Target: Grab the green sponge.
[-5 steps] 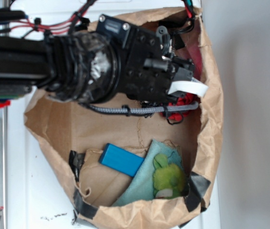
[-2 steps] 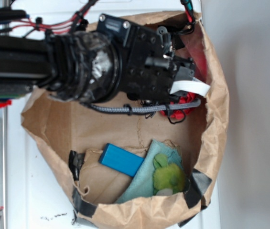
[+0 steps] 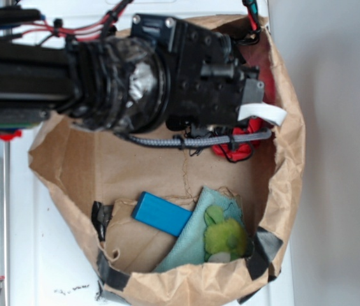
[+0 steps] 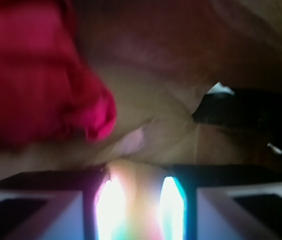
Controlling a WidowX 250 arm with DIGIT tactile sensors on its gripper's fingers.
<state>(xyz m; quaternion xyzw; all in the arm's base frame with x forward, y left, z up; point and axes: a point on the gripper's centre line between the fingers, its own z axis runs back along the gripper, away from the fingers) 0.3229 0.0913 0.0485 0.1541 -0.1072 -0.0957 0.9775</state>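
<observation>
Claw (image 3: 246, 137) hidden under arm, sponge unseen, wrist view blurred

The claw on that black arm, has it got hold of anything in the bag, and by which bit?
It cannot be told. The gripper is hidden under the arm from outside, and the wrist view is blurred, showing only glare between its fingers beside something red.

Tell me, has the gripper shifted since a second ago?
Yes. The gripper moved toward the picture's top right, nearer the paper bag's right wall; the blue block stayed put.
</observation>
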